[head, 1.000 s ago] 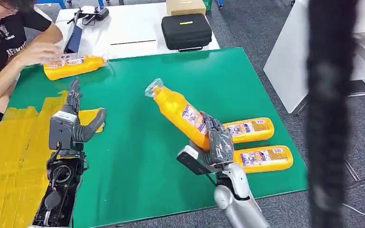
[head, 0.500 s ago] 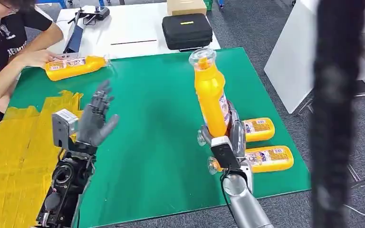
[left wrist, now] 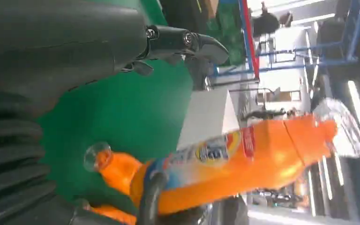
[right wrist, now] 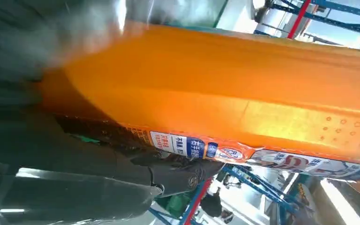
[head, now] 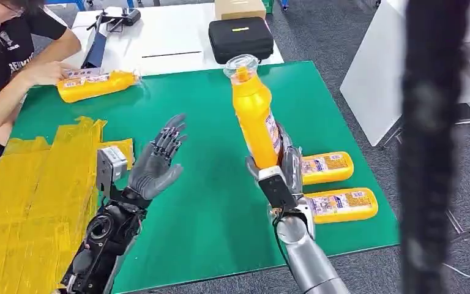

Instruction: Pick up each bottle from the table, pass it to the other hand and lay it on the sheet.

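My right hand (head: pixel 286 168) grips an orange bottle (head: pixel 254 113) near its base and holds it almost upright over the green mat (head: pixel 202 202), clear cap on top. The same bottle (right wrist: pixel 243 108) fills the right wrist view and also appears as a bottle (left wrist: pixel 243 161) in the left wrist view. My left hand (head: pixel 158 162) is raised with its fingers spread, palm facing the bottle, a short gap away and holding nothing. Two more orange bottles (head: pixel 325 166) (head: pixel 341 204) lie on the mat at the right. A yellow sheet (head: pixel 30 196) covers the left side.
A person (head: pixel 12 55) sits at the far left with a hand on another orange bottle (head: pixel 96 84) lying at the mat's far left corner. A black case (head: pixel 240 40) and a cardboard box (head: pixel 238 8) stand on the white table behind. A dark blurred post (head: pixel 431 147) stands at the right.
My left hand has moved right toward the bottle, fingers still open. My right hand has raised the bottle slightly, after swinging it from tilted to upright.
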`<state>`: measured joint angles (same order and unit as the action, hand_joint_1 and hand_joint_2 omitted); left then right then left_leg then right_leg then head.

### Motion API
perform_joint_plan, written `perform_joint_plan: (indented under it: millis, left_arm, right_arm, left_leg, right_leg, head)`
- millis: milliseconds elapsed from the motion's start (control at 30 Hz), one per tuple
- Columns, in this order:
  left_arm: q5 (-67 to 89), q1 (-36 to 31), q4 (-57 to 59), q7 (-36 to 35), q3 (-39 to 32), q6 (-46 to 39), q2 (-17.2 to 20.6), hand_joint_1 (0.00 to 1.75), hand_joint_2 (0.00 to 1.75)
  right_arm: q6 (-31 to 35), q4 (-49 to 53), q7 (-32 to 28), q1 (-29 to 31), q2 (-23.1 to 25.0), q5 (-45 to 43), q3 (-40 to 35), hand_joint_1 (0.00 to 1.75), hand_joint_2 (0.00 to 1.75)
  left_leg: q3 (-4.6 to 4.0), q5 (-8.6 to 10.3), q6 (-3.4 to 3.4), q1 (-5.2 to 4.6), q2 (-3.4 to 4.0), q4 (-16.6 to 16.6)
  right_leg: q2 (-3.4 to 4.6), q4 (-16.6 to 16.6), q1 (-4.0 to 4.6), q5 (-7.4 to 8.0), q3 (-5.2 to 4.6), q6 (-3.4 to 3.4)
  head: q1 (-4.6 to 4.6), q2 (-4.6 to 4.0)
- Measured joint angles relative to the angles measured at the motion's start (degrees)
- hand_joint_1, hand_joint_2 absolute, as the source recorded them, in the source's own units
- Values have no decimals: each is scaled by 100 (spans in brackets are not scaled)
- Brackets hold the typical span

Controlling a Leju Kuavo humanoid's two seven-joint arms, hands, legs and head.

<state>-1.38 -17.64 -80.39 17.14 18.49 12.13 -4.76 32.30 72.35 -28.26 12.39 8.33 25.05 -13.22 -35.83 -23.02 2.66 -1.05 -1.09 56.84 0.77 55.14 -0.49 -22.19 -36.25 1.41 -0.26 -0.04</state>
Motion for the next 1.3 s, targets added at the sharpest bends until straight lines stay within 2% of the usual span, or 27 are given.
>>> perform_joint_plan:
  millis: [200,500,833,1300]
  left_arm:
    - [-277,-129,44,-85,527,19,-4,0,175]
    - [-539,-248,365,-61,618,-18,-7,0,175]
    - [-693,-388,551,-111,487,11,0,0,175]
    - [-756,-551,820,-114,483,6,0,0,175]
  right_arm:
    - [-101,-201,162,141,17,77,-256,175,175]
    - [-57,-955,668,341,212,1274,-1105,175,175]
    - [-98,-1342,621,386,256,1213,-1733,175,175]
    - [-103,-1375,621,389,218,1200,-1888,175,175]
  left_leg:
    - [-2,0,0,0,1,0]
    - [-2,1,-2,3,2,0]
    - [-5,1,-1,0,1,0]
    - [-4,1,-1,1,2,0]
  right_leg:
    - [0,0,0,0,0,0]
    - [1,1,4,0,-4,-1]
    - [1,1,-1,0,-5,-1]
    - [1,0,1,0,-6,-1]
  head:
    - [0,0]
    - [-2,0]
    - [-4,0]
    - [0,0]
